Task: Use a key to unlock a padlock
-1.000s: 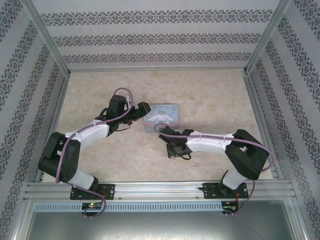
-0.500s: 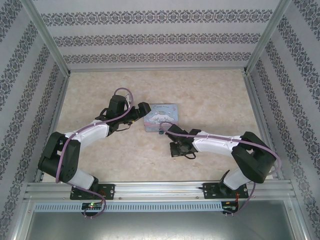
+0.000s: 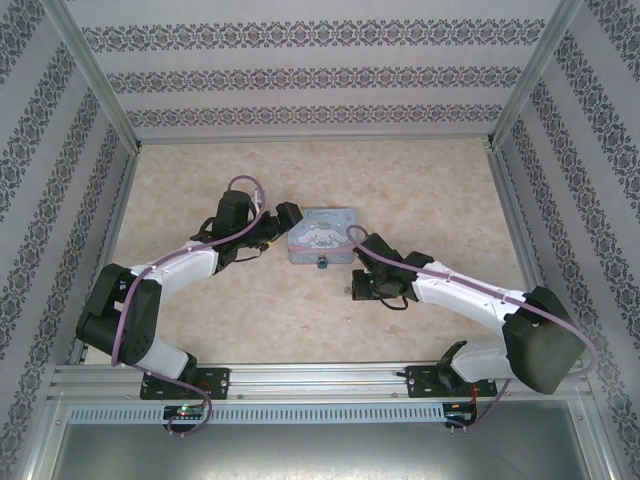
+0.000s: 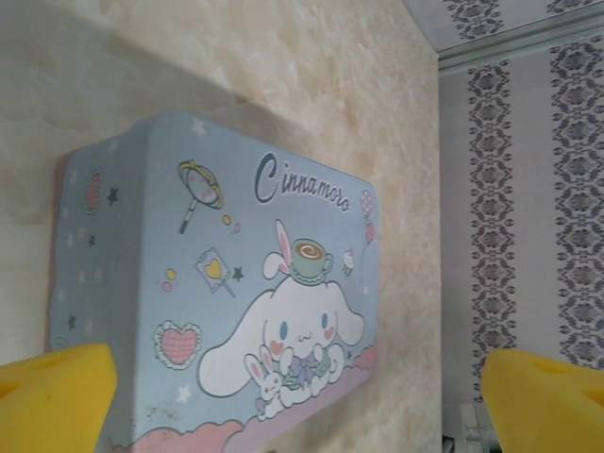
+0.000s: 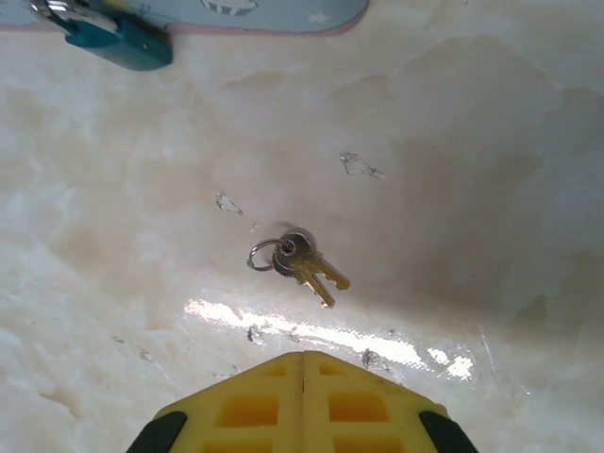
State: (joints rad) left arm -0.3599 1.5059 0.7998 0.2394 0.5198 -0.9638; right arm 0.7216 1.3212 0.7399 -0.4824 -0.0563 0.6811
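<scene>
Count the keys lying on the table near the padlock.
2 keys, overlapping on one ring, lying on the table apart from the padlock; another could hide underneath.

Three cams, overlapping views
Top cam looks down from high behind the arm bases (image 3: 185,383), whole desk (image 3: 430,180) in frame. Left wrist cam hangs close over the tin box (image 4: 189,283); right wrist cam sits low over the desk, catching that box's near edge.
</scene>
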